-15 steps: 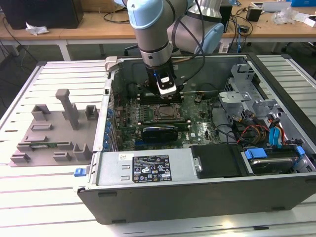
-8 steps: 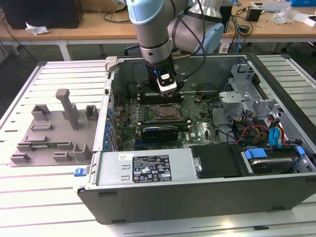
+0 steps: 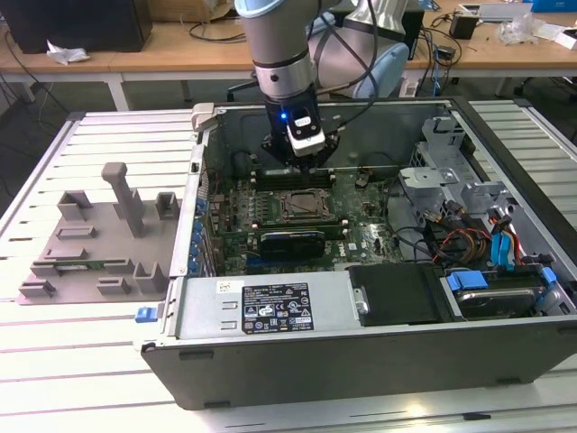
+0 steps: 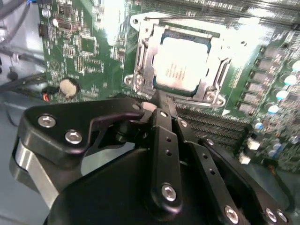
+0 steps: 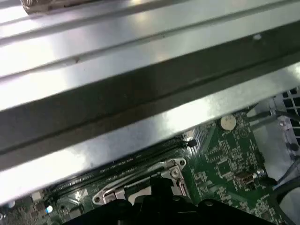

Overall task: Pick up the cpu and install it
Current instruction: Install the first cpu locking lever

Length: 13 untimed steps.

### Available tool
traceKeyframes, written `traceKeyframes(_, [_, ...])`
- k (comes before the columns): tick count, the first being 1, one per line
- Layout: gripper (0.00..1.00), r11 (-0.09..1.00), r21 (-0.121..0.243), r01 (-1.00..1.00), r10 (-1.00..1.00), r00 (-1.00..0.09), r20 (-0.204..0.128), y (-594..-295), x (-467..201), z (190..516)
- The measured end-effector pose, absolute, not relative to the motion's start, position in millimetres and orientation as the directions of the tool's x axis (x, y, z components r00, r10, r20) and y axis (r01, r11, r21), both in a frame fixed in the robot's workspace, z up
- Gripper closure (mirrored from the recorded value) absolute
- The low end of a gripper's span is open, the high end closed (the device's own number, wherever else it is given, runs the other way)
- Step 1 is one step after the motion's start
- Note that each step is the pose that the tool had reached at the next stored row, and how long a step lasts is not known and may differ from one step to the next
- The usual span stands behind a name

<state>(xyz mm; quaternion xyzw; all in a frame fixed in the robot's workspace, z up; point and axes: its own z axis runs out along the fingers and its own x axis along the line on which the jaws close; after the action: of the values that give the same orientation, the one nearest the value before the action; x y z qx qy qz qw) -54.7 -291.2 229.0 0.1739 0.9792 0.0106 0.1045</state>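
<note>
The cpu point(image 4: 180, 65), a flat square chip with a pale metal top, lies inside the metal-framed socket point(image 4: 140, 61) on the green motherboard point(image 4: 84, 42). In the second wrist view my gripper point(image 4: 159, 97) hangs just beside the socket's near edge. Its black fingers point(image 4: 165, 140) are drawn together to one narrow tip with nothing between them. In the exterior view the gripper point(image 3: 303, 162) is inside the open computer case, a little above and behind the socket point(image 3: 302, 204). The first wrist view has the socket frame point(image 5: 140, 183) just ahead of the gripper's black body point(image 5: 154, 208).
The open case point(image 3: 361, 352) has tall metal walls around the board. A power supply point(image 3: 270, 308), drive cages point(image 3: 451, 171) and coloured cables point(image 3: 496, 244) crowd it. A grey fixture tray point(image 3: 99, 244) stands on the slatted table at the exterior view's left. A coin battery point(image 4: 69, 87) sits near the socket.
</note>
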Motion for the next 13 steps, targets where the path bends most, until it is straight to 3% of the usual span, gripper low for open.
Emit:
traceKeyframes(5, [0.89,0.943,-0.003,0.333,0.326,-0.927,-0.186,-291.3,-53.0,229.0])
traceKeyframes(8, [0.89,0.952,-0.013,0.307,0.301,-0.940,-0.161,-291.3,-49.1,228.2])
traceKeyframes(13, [0.89,0.973,-0.018,0.229,0.225,-0.963,-0.146,-291.3,-45.5,225.6])
